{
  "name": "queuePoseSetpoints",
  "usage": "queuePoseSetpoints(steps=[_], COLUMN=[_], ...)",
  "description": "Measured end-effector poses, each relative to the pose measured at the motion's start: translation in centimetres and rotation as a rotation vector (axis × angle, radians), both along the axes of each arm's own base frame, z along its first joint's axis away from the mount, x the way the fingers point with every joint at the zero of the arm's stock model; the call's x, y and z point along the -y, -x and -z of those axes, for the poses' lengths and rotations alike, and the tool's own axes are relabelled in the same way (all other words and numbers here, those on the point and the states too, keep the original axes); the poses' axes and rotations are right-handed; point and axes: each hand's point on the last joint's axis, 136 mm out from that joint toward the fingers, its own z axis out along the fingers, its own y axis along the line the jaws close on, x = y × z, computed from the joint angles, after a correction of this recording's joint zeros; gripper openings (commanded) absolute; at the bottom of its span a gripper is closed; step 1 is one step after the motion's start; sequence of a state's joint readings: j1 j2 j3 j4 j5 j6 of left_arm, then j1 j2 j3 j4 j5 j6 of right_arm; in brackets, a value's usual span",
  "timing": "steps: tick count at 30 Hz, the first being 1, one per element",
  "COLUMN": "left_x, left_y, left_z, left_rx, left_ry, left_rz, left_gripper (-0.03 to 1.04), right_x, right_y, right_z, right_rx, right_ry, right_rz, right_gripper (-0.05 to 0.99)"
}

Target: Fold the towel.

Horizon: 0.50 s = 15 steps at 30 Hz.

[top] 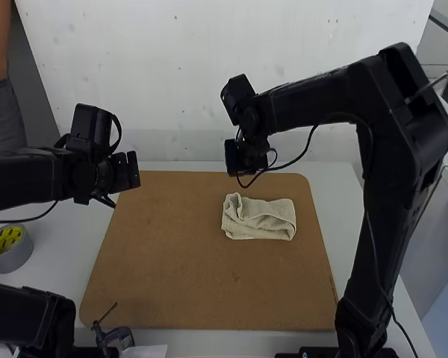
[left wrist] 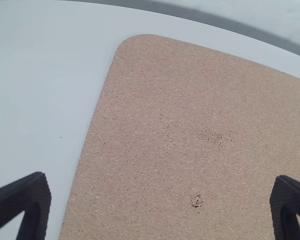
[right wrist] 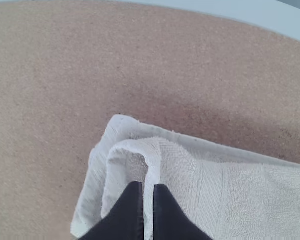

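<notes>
My towel (top: pixel 269 220) lies folded into a rough oblong on the brown board (top: pixel 157 261), right of its middle and nearer the far edge than the near one. At its left end a loose flap (right wrist: pixel 177 162) curls up, leaving a small hollow. My right gripper (right wrist: pixel 148 186) is above that end, its fingers drawn close together, with no cloth visibly clamped. My left gripper (left wrist: pixel 160 177) has its fingers wide apart, over the board's far left corner. I judge the cloth light, soft and grippy, hardly fragile, but the layers could slide or bunch if I pinch only one. I'd take the curled flap by its rim and smooth it down gently.
</notes>
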<state>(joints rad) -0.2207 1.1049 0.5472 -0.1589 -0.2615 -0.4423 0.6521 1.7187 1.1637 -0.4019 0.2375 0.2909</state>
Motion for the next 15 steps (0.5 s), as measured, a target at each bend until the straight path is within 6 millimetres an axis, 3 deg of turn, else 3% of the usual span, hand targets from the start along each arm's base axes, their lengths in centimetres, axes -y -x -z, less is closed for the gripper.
queuePoseSetpoints(steps=[5, 15], left_x=[0.0, 0.3], left_y=[-0.1, -0.2], left_z=[-0.1, -0.2], left_rx=[0.007, 0.01], left_ry=[0.002, 0.007], left_rz=[0.001, 0.009], left_gripper=[0.98, 0.98], right_x=[0.8, 1.8], right_y=[0.8, 1.0], right_z=[4.6, 8.9], right_rx=[-0.091, -0.154], right_ry=[0.081, 0.167], right_rz=[0.001, 0.006], right_gripper=[0.02, 0.02])
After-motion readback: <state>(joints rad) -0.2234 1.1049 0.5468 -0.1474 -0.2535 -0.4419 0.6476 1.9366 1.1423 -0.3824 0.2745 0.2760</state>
